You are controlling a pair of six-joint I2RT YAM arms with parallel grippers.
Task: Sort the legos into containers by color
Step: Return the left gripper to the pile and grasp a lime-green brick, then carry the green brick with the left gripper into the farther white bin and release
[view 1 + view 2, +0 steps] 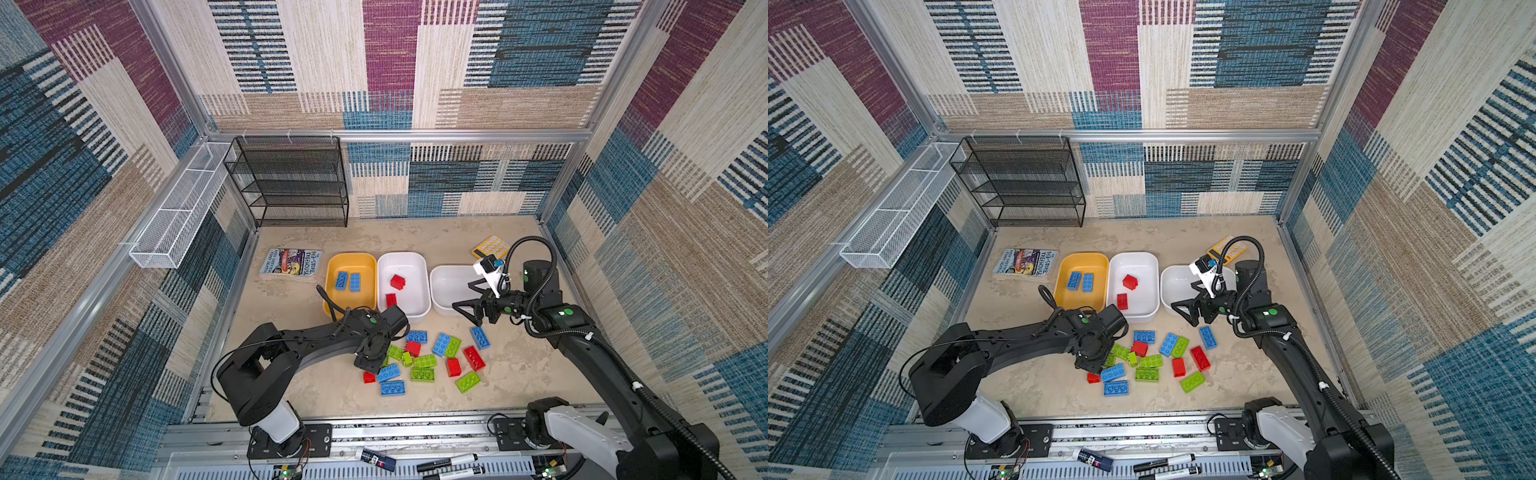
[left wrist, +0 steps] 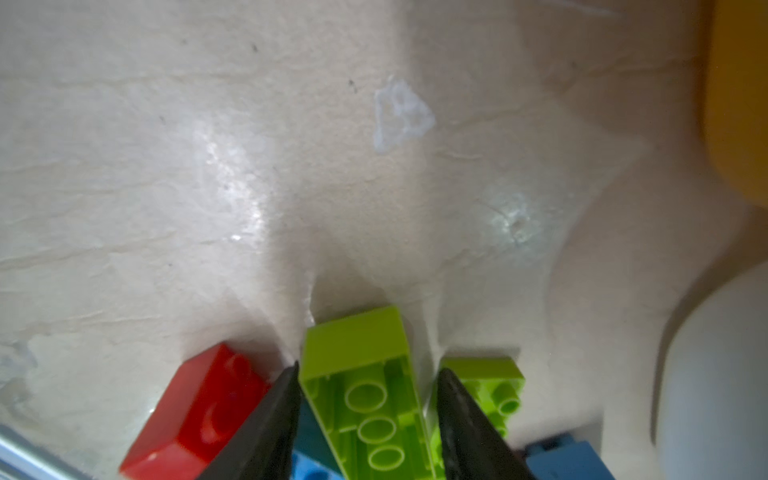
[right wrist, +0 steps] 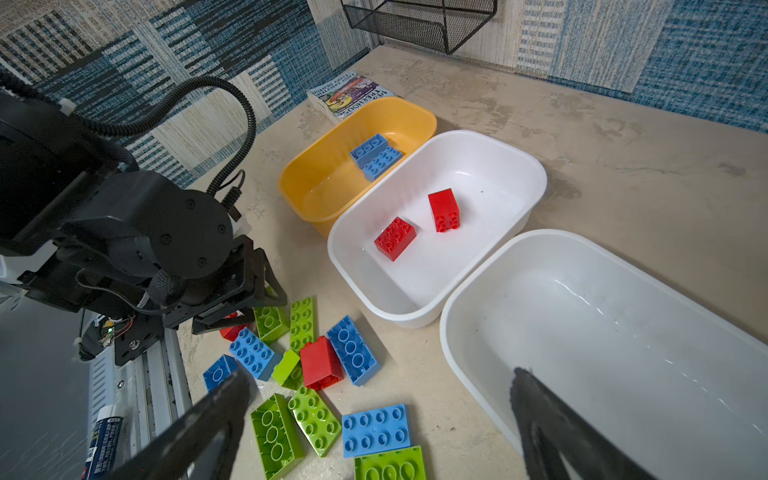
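Left claw (image 2: 368,370) is down in the pile, jaws straddling an upside-down lime green brick (image 2: 365,407), sliver of gap, not clamped yet. Right claw (image 1: 463,296) hangs wide open, empty, over the near rim of the empty white tub (image 1: 446,286). Two blue bricks (image 1: 341,280) in the yellow tub (image 1: 353,264), two red bricks (image 1: 397,281) in the middle white tub (image 1: 415,270), other legos (image 1: 424,361) loose on the counter (image 1: 316,374).

1. Black mesh shelf rack (image 1: 291,183): upright at the worktop's far left corner, against the back wall.
2. White wire basket (image 1: 174,216): fixed along the left wall, above the worktop.
3. Paperback book (image 1: 291,264): flat near the left edge, just before the rack.
4. Yellow calculator (image 1: 490,246): flat near the far right corner, partly hidden.
5. Black markers (image 1: 451,463) and dark tube (image 1: 376,459): lying beyond the near edge.
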